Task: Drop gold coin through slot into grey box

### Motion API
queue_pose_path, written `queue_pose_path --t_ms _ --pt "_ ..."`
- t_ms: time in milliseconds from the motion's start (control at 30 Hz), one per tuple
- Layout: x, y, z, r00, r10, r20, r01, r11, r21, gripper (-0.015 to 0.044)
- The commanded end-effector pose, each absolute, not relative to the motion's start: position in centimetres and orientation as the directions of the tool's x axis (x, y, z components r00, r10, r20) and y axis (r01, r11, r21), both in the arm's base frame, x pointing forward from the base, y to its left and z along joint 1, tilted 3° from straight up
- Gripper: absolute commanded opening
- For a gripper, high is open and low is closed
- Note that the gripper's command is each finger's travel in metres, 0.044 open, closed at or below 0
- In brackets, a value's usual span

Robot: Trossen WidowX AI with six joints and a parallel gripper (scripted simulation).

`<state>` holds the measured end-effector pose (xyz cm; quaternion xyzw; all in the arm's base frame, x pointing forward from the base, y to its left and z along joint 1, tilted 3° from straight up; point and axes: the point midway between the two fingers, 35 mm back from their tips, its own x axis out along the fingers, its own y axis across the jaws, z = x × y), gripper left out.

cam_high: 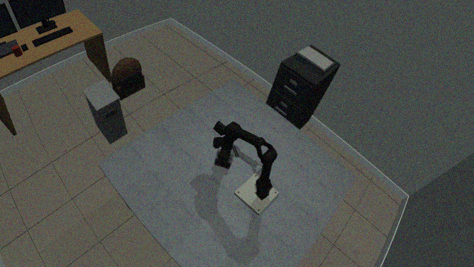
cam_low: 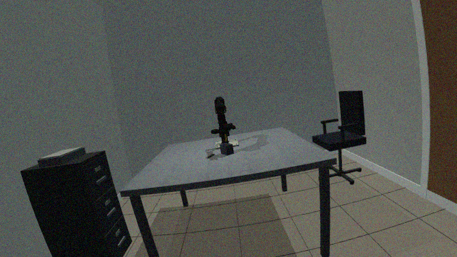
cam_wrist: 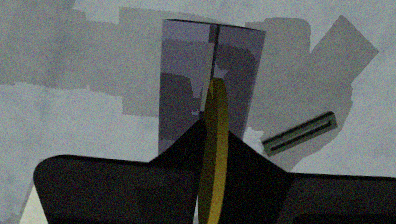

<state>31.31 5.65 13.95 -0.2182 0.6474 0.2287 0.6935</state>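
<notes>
- The gold coin (cam_wrist: 214, 150) sits edge-on, clamped between the gripper (cam_wrist: 214, 165) fingers, directly above the grey box (cam_wrist: 210, 80).
- Its upper rim lines up with the lid's slot (cam_wrist: 214, 40), seemingly just short of it.
- The empty green holder (cam_wrist: 299, 133) lies to the right on the table (cam_low: 273, 150), apart from the box.
</notes>
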Motion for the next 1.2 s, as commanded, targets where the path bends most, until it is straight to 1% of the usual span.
queue_pose_path --t_ms 0,1167 --pt "31.3 5.6 14.0 0.057 0.035 -0.998 -0.599 0.801 -0.006 0.0000" --pt "31.4 5.7 12.4 0.057 0.035 -0.998 -0.596 0.803 -0.006 0.0000"
